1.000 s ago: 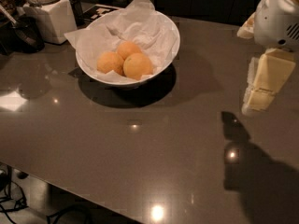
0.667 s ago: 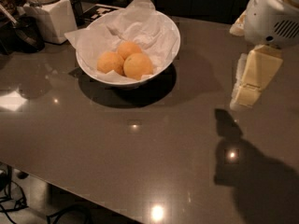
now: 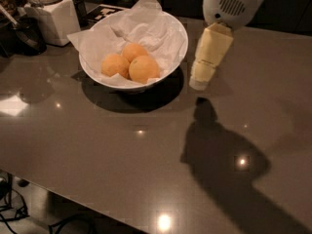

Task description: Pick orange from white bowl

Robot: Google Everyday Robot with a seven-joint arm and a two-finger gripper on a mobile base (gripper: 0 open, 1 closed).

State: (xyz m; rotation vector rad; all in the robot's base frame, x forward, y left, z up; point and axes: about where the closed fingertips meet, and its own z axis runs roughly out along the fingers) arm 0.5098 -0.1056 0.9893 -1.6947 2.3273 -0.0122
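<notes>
The white bowl (image 3: 170, 30), lined with crumpled white paper, stands on the dark grey table at the upper left. Three oranges lie in it. The orange (image 3: 143, 68), the largest and deepest in colour, is at the front right; two paler ones (image 3: 114, 65) (image 3: 133, 50) lie to its left and behind it. My gripper (image 3: 200, 83) hangs from the upper right, its cream fingers pointing down, just right of the bowl's rim and above the table. It holds nothing.
A white square canister (image 3: 51, 13) with a jar on top stands at the back left, with dark items beside it. The table's near edge (image 3: 97, 206) runs along the lower left, with floor and cables below.
My gripper has moved left from the table's right side and now hangs next to the bowl's right rim. The bowl and oranges have not moved.
</notes>
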